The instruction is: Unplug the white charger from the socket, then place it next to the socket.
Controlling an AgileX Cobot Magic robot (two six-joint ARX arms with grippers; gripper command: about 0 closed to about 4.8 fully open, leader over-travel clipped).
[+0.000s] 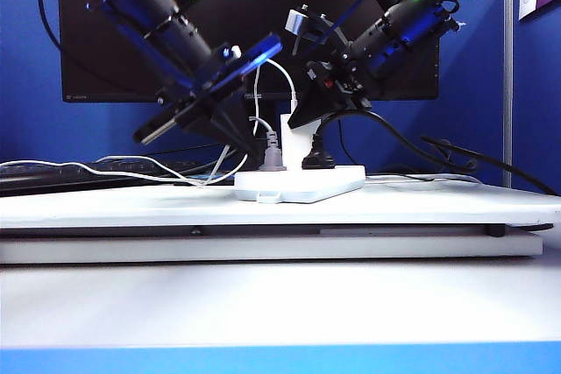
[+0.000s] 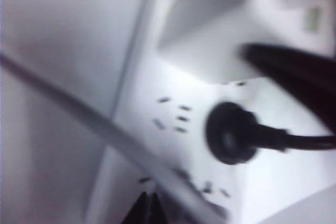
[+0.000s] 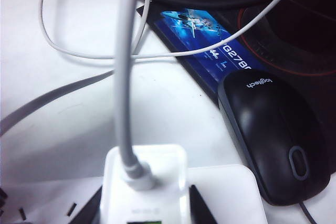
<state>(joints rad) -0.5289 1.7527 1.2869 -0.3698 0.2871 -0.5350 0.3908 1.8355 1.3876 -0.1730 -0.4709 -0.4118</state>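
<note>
1. Two grippers at the socket (image 1: 300, 183).
2. My right gripper (image 3: 144, 211) clamps the white charger (image 3: 145, 182), fingers on both sides; charger upright, plugged in.
3. My left gripper (image 1: 230, 133) hovers just beside the grey plug (image 1: 273, 157); jaw width unreadable.
4. Black plug (image 2: 230, 132) seated alongside.

A black mouse (image 3: 273, 135) lay on the white table (image 1: 438, 203) near its back edge, beside a blue card (image 3: 202, 30). A dark monitor (image 1: 245, 6) stood behind the table.
</note>
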